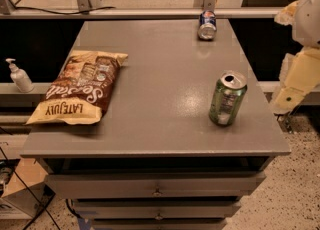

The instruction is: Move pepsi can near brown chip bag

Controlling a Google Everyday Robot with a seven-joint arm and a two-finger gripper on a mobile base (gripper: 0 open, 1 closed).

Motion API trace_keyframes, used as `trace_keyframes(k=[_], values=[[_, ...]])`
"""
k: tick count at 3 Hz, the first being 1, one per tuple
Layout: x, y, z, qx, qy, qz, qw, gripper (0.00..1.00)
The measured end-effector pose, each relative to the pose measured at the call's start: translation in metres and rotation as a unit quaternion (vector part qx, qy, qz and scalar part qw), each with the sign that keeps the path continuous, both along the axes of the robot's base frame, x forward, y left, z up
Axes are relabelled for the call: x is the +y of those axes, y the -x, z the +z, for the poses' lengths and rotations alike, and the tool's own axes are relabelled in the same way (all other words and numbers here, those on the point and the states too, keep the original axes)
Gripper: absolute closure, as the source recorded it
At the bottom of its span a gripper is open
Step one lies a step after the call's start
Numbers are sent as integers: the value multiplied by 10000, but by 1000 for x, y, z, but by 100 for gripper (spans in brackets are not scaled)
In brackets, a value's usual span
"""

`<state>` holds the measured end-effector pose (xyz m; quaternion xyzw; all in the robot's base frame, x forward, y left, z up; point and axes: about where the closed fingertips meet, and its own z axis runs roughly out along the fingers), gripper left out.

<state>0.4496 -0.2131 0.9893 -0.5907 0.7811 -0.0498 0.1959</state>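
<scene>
Pepsi can [207, 25] sits at the bench's [160, 99] far edge; arm [311, 16] and gripper [292, 91] hang off its right side, spread unclear.

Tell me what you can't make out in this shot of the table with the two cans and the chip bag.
All in the camera view:
- gripper: beside the table on the right, partly cut off by the picture's right edge.
- pepsi can: at the far edge, too small to tell whether it stands or lies.
- green can: label blurred, brand unreadable.
- brown chip bag: small print blurred.
</scene>
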Motion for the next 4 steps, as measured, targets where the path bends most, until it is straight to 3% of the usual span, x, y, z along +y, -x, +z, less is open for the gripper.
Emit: trace_keyframes(k=[1,2,3,4], values=[[1,-20,16,-318,-371,-40,9988,0],[0,-52,32,-550,-859,-67,9948,0],[0,-55,38,-610,-901,-55,9940,0],[-4,-63,31,-665,-1000,-304,9923,0]])
